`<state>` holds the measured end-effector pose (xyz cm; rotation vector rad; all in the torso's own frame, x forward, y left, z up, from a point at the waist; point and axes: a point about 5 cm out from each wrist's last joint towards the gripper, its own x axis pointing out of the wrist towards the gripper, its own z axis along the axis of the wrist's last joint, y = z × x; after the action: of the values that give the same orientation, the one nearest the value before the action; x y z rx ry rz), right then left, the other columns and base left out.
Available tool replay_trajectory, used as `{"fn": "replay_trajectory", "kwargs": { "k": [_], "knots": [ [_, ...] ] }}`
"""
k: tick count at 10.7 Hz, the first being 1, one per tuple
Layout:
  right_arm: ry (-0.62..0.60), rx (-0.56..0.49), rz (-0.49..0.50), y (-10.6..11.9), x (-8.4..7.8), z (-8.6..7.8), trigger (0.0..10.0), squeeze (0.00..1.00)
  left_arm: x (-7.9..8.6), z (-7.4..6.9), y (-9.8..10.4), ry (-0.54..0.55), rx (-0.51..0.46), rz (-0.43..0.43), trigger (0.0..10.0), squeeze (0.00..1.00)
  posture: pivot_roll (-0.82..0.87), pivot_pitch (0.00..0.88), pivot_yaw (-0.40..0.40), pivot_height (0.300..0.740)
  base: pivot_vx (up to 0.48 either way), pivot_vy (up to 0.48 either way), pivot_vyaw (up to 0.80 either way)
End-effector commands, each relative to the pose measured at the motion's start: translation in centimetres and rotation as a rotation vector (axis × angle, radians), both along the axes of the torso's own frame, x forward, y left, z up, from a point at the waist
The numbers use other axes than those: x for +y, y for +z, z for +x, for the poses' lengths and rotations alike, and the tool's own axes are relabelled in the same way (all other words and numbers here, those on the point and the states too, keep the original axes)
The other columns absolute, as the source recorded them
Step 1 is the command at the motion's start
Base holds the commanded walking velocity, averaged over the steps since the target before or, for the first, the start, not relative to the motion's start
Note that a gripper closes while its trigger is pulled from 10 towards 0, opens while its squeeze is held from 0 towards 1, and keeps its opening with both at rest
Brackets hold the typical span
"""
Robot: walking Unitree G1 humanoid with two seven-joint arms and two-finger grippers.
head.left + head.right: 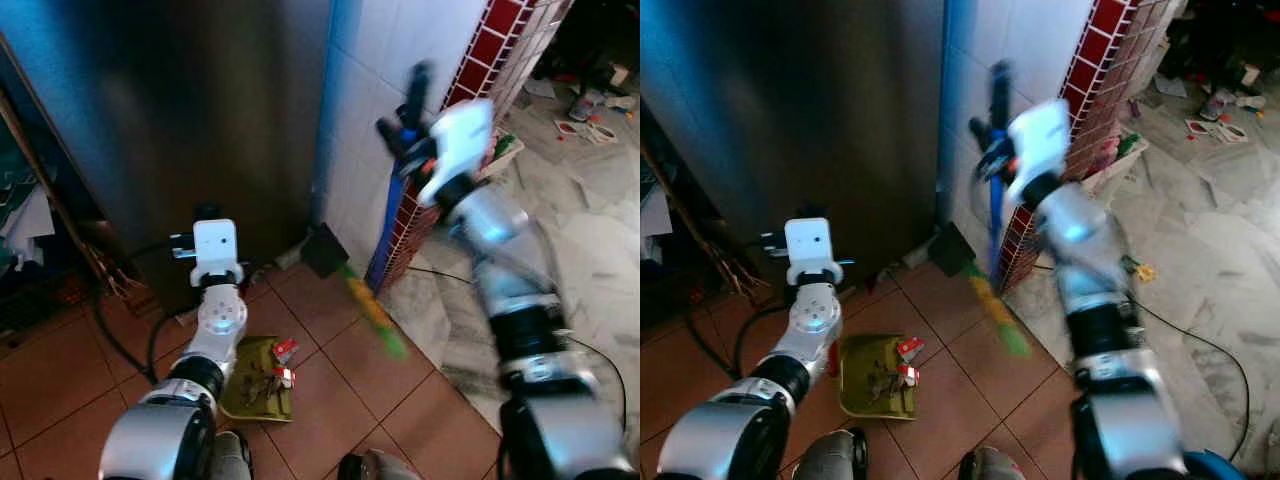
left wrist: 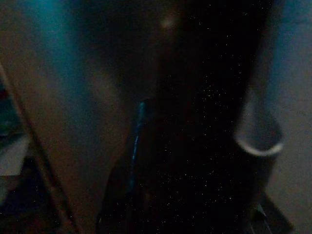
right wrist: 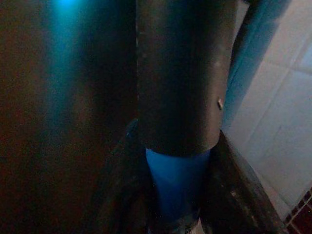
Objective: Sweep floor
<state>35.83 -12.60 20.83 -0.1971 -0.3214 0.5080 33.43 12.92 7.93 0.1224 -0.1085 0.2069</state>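
Note:
My right gripper [image 1: 405,130] is raised high by the white tiled wall and shut on a broom handle [image 1: 994,190]. The handle is blue with a black top grip [image 3: 178,78], which sits between the fingers in the right wrist view. The blue shaft runs down toward the foot of the red-tiled pillar. An olive dustpan [image 1: 256,385] lies on the brown tiles below my left arm and holds red and white scraps [image 1: 284,352]. My left gripper [image 1: 207,213] reaches forward low toward the dark metal front, and its wrist view is very dark.
A dark metal appliance front [image 1: 200,100] stands ahead, a white tiled wall [image 1: 380,70] and red-tiled pillar [image 1: 490,45] to its right. The broom's blurred green-yellow head, black at one end, is over the tiles. Black cables [image 1: 125,345] trail left. Clutter [image 1: 590,120] sits on the marble floor.

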Motion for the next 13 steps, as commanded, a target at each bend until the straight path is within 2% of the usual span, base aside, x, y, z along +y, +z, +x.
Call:
{"fn": "replay_trajectory", "kwargs": {
  "k": [1, 3, 6, 9, 11, 12, 13],
  "knots": [
    [0.026, -0.021, 0.023, 0.1, 0.4, -0.2, 10.0, 0.00, -0.7, -0.3, -1.0, -0.035, 0.069, -0.028, 10.0, 0.00, -0.12, 0.102, -0.082, 0.740, 0.000, 0.000, 0.00],
    [0.009, -0.011, 0.062, -1.8, 1.1, -0.5, 10.0, 0.00, -0.9, -0.3, -1.4, -0.079, 0.102, -0.088, 10.0, 0.00, -0.12, 0.106, -0.081, 0.740, 0.000, 0.000, 0.00],
    [0.000, -0.007, 0.073, -3.1, 1.8, -0.8, 10.0, 0.00, -1.5, -0.3, -1.5, -0.135, 0.123, -0.123, 10.0, 0.00, -0.12, 0.103, -0.082, 0.740, 0.000, 0.000, 0.00],
    [0.069, 0.104, 0.138, -5.5, 3.7, -1.8, 10.0, 0.00, -1.7, -0.1, -1.4, -0.158, 0.131, -0.137, 10.0, 0.00, -0.13, 0.095, -0.080, 0.740, 0.000, 0.000, 0.00],
    [0.130, 0.181, 0.171, -6.1, 3.8, -2.6, 10.0, 0.00, -1.8, 0.0, -1.4, -0.159, 0.137, -0.136, 10.0, 0.00, -0.14, 0.089, -0.082, 0.740, 0.000, 0.000, 0.00],
    [0.122, 0.202, 0.201, -5.9, 3.5, -2.6, 10.0, 0.00, -1.8, 0.1, -1.3, -0.157, 0.139, -0.135, 10.0, 0.00, -0.14, 0.087, -0.083, 0.740, 0.000, 0.000, 0.00],
    [0.099, 0.245, 0.298, -4.9, 3.1, -2.3, 10.0, 0.00, -1.8, 0.1, -1.3, -0.152, 0.143, -0.129, 10.0, 0.00, -0.14, 0.085, -0.081, 0.740, 0.000, 0.000, 0.00]
  ]
}}
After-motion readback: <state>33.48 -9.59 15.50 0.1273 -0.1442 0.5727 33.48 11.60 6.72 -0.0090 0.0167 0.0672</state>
